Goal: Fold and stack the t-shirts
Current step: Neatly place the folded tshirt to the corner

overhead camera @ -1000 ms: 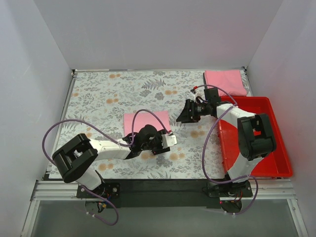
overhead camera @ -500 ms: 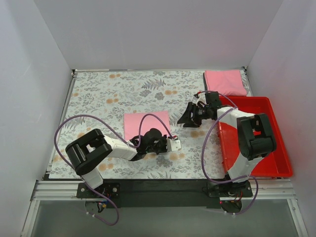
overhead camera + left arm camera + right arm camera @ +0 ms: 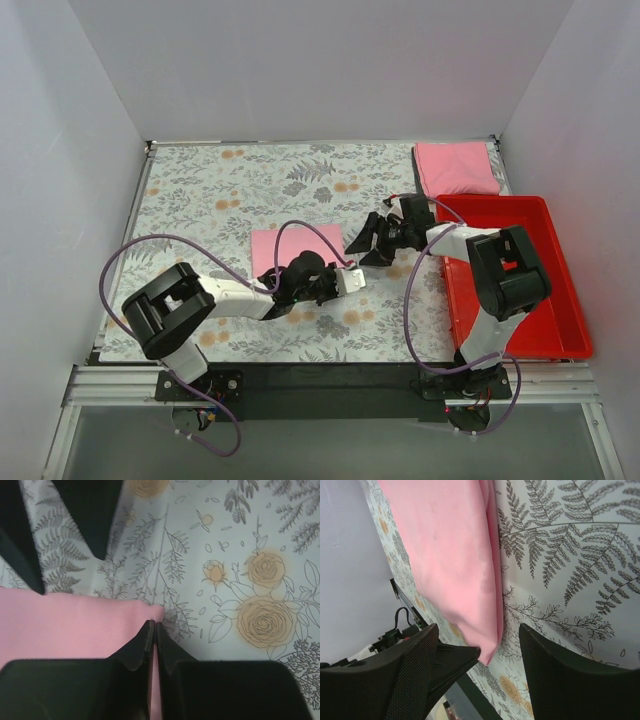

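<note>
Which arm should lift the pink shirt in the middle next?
Left, probably. The left claw looks shut on the near right corner of the folded pink t-shirt. The right claw is open beside the shirt's right edge, gripping nothing.

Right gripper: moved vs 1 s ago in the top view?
Yes. The right gripper has shifted left, away from the red tray and closer to the folded pink t-shirt at the middle of the mat.

1. Tabletop [image 3: 200,190]: floral-print cover, grey ferns w/ orange roses.
2. Ctr: pink t-shirt [image 3: 285,245], folded, lying flat on it.
3. Far-right corner: 2nd pink t-shirt [image 3: 455,167], also folded.
4. Right edge: red tray [image 3: 560,290], just beside no. 3, on near side.
</note>
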Available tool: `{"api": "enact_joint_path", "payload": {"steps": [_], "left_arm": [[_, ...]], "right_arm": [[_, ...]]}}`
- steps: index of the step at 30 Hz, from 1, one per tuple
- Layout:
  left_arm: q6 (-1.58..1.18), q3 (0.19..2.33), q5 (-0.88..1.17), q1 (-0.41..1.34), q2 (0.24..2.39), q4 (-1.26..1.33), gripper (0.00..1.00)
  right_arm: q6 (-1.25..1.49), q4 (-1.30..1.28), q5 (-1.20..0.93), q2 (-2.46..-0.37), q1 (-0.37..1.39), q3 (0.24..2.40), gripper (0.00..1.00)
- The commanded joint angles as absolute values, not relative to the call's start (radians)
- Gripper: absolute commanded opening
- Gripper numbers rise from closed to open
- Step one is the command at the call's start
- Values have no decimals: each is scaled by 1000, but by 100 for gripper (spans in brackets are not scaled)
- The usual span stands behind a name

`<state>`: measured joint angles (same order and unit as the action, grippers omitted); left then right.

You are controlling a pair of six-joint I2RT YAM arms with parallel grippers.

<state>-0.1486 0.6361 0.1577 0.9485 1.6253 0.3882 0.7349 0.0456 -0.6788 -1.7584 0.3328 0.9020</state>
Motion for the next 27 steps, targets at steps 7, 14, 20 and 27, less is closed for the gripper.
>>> {"api": "enact_joint_path", "payload": {"steps": [7,14,20,27], "left_arm": [[-215,718,181,913,1532,353,0],[-222,739,179,905,1540,357,0],[-222,739,181,897,1539,370,0],[-230,732,183,896,1540,379,0]], "right_arm": [[891,138,-664,-1804,376,862,71],[1034,302,-635,-1879,442,862,60],[1106,392,-584,-1982,460,931,54],[1160,475,-534,-2032,474,940,45]]}}
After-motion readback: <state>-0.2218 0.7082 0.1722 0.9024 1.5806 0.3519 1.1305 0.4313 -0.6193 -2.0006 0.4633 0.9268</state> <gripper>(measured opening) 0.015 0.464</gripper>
